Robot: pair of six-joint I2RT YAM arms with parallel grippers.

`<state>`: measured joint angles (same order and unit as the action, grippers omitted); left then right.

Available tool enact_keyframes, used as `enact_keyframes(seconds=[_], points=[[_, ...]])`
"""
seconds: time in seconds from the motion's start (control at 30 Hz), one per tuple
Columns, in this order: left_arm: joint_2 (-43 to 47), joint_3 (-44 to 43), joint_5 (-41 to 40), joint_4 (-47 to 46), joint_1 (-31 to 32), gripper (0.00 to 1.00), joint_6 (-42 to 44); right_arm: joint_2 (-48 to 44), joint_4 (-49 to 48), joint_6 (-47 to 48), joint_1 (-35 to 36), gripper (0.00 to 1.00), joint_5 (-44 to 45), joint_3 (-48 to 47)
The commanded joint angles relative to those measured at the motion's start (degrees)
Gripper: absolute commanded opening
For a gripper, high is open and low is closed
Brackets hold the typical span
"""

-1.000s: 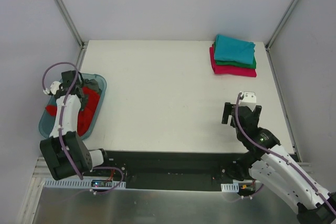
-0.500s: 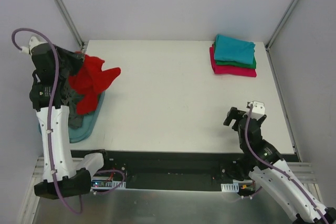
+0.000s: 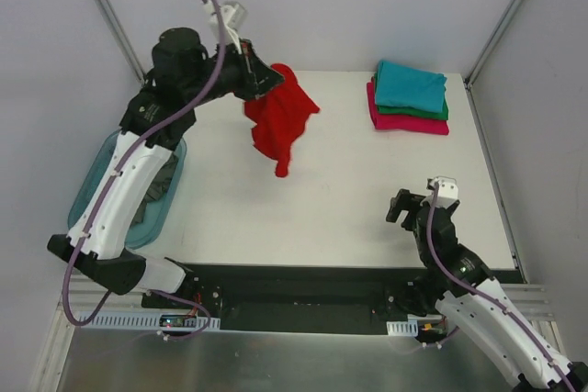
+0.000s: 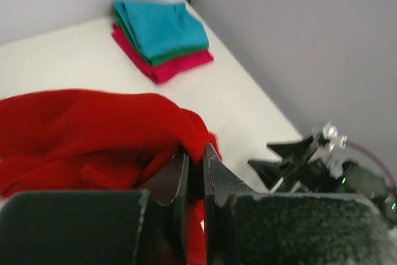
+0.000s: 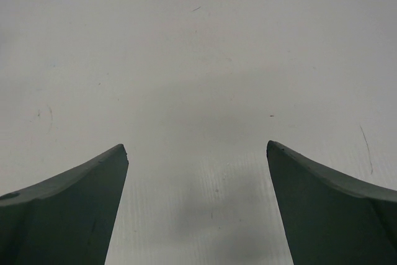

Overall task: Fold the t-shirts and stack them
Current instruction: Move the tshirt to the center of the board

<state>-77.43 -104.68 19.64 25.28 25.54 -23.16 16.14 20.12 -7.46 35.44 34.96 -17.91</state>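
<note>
Between left tool (image 4: 195, 156) jaws, red t-shirt (image 3: 280, 121)

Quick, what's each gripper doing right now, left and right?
Left gripper: closed, pinching the red t-shirt, which hangs lifted.
Right gripper: jaws wide open, holding nothing.

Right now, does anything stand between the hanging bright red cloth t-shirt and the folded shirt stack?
Nothing visible does. The bright red cloth t-shirt hangs from the left gripper; only bare white table separates it from the folded stack.
</note>
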Motion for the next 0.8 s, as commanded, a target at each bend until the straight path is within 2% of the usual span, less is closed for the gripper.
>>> enact_keyframes(seconds=[0.0,0.07,0.1,0.13,0.17,0.23,0.3,0.33,0.4,0.6,0.77], points=[[0.6,3.7,7.0,-2.9,2.9,0.00,13.8,1.8,-1.1,-0.5,-0.1,0.96,-1.0,-1.9],[1.6,9.6,7.2,-4.4,3.0,0.01,18.5,2.4,-0.8,-0.5,0.0,0.96,-1.2,-2.1],[1.9,12.4,5.2,-5.2,3.0,0.11,20.4,2.8,-0.7,-0.5,-0.1,0.96,-1.2,-2.3],[1.9,15.3,0.7,-5.2,3.0,0.30,21.1,3.0,-0.7,-0.6,-0.1,0.96,-1.1,-2.3],[2.0,18.2,-4.4,-5.2,3.0,0.55,20.6,3.5,-0.8,-0.9,-0.1,0.96,-1.1,-2.4],[1.8,22.6,-18.3,-4.3,2.9,0.73,17.1,4.4,-0.7,-0.9,-0.1,0.96,-1.0,-2.7],[0.9,24.9,-32.4,-0.5,2.7,0.85,13.3,5.2,-0.8,-0.7,-0.1,0.96,-1.6,-3.0],[0.8,25.8,-36.0,1.0,2.1,0.89,11.4,5.7,-0.9,-0.6,-0.1,0.96,-1.7,-3.2],[1.5,28.6,-37.0,3.1,1.3,0.94,8.9,7.3,-1.0,-0.6,-0.1,0.96,-2.5,-3.5],[8.7,45.1,-24.1,2.1,1.4,0.99,-4.0,10.6,-0.4,-1.9,-0.1,0.96,-2.9,-4.3],[15.7,57.8,-20.4,2.1,1.4,0.98,-14.6,10.8,-0.6,-4.5,0.0,0.96,-0.9,-3.4]])
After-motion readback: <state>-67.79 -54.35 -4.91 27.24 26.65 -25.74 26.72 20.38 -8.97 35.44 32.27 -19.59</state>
